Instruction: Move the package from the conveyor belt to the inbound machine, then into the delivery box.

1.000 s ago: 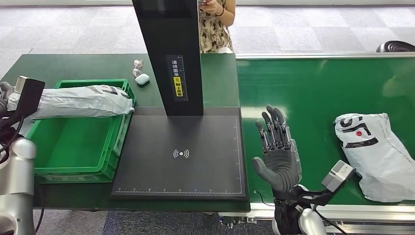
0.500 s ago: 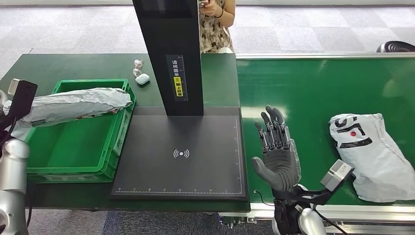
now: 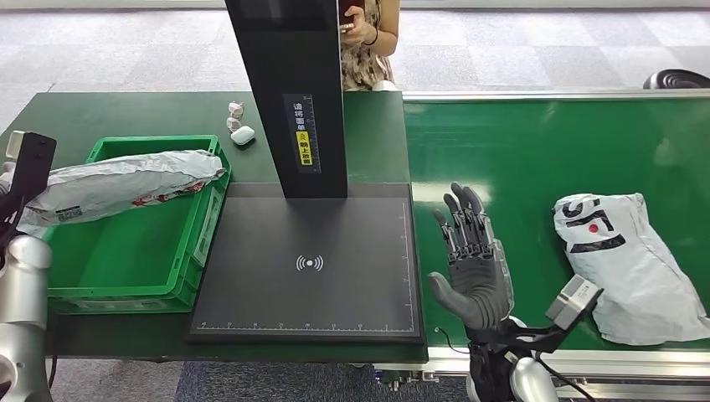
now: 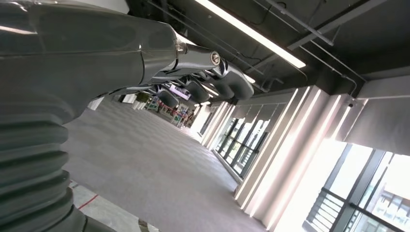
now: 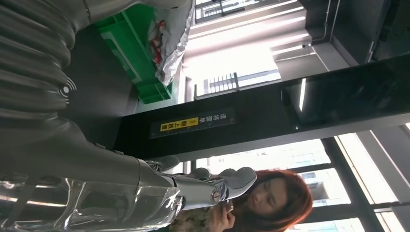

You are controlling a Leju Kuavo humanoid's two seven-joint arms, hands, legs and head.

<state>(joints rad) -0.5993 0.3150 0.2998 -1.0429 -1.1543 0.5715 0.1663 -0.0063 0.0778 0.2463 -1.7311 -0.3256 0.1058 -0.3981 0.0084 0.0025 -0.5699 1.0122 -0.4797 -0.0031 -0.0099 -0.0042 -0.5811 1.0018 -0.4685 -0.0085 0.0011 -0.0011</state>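
At left of the frame, a crinkled grey plastic package lies tilted across the rim of the green plastic delivery box. The left robot hand looks open and empty, though I cannot tell for sure. Best lift clear gently so the package settles inside. The right robot hand waits wide open, near the white plastic mailer bag on the green conveyor belt.

Our right hand hovers upright, palm open, fingers spread and pointing forward, thumb out to the left. Our left arm rises at the far left edge; its hand shows fingers extended
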